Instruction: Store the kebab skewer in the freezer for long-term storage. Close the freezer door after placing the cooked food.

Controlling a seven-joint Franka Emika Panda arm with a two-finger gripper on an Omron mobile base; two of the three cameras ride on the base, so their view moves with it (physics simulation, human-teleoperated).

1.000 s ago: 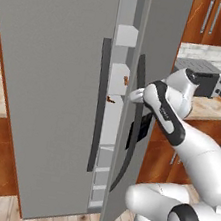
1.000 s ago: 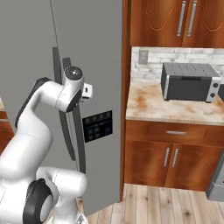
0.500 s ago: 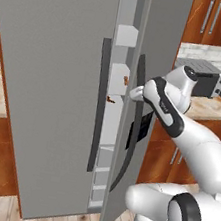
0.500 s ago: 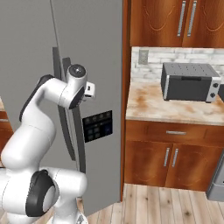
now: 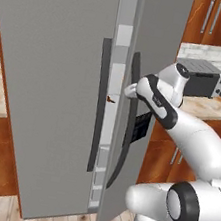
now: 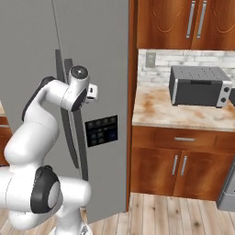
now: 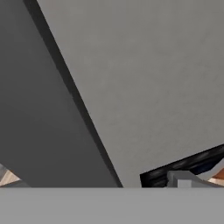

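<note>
The freezer door [image 5: 157,49], narrow and grey with a dark dispenser panel [image 5: 141,127], stands ajar. Through the gap I see the pale shelves of the freezer [image 5: 116,78]. The kebab skewer [image 5: 109,99] lies on one of them as a tiny reddish-brown speck. My gripper [image 5: 130,90] sits at the door's outer face, beside the top of its long dark handle [image 5: 126,135]. In the right base view the gripper [image 6: 94,92] is just above the panel [image 6: 102,130], open and holding nothing. The hand view looks closely at the grey door face [image 7: 144,78] and the handle [image 7: 48,113].
The wider plain grey door [image 5: 44,97] with its own dark handle [image 5: 99,105] stands left of the gap. A toaster oven [image 6: 198,86] sits on the counter [image 6: 160,110] to the right, over brown cabinets [image 6: 183,165]. The wooden floor lies below.
The arm's elbow has shifted a little and the hand has barely moved at the door face. The gap at the freezer door has narrowed.
</note>
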